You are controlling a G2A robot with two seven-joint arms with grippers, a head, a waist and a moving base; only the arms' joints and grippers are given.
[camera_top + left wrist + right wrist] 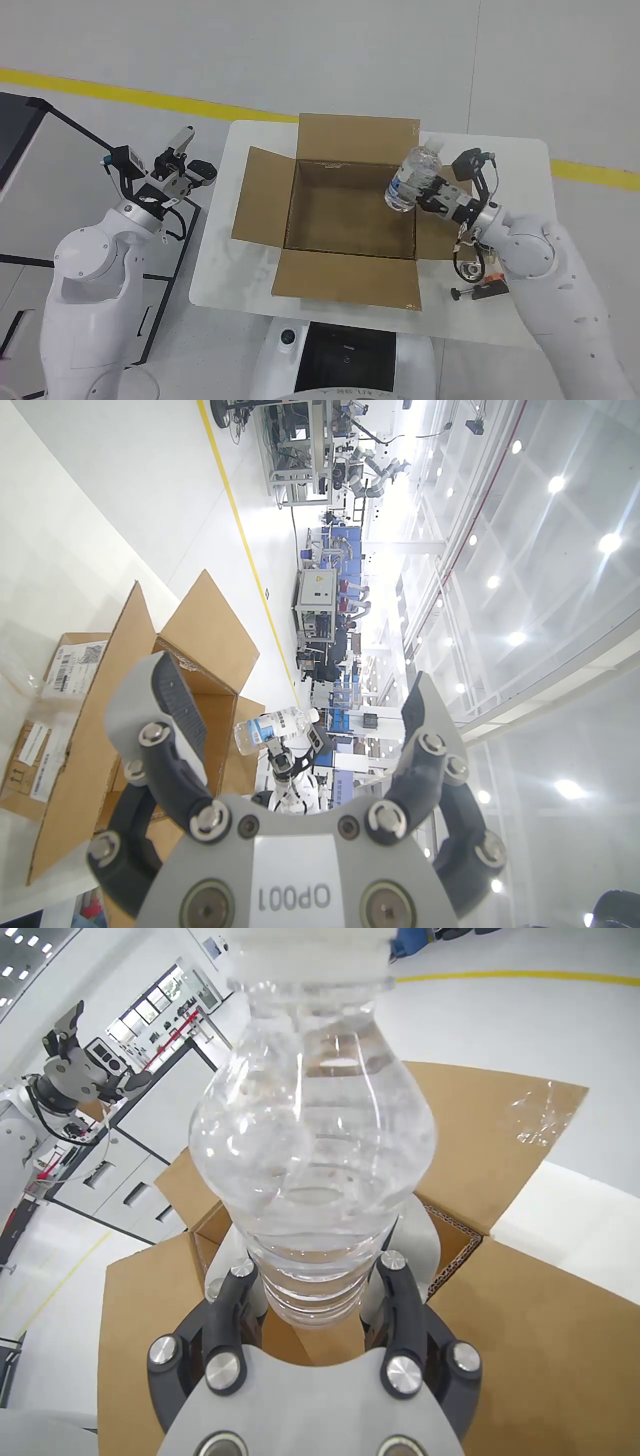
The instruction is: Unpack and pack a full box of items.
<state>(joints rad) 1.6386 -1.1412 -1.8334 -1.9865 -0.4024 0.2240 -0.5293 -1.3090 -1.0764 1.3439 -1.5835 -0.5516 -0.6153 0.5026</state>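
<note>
A brown cardboard box (345, 275) (210, 635) (500, 1328) stands with all four flaps spread open at the middle of a white rounded table (500, 160) (575, 1208). Its inside is in plain sight in the top view, and nothing lies on its floor.

The right gripper (432, 192) (315, 1278) is clamped on a clear plastic water bottle (412, 177) (275, 727) (310, 1143). It holds the bottle in the air over the box's 3 o'clock edge, tilted, with the white cap toward 1 o'clock. In the right wrist view the fingertips are partly hidden behind the bottle's ribbed lower body, and the cap is cut off at the frame edge. From the left wrist view the bottle is small and far off, with a pale label around its middle.

The left gripper (180, 150) (292, 672) is off the table's 9 o'clock side, well apart from the box. Its jaws are spread wide with nothing between them.
</note>
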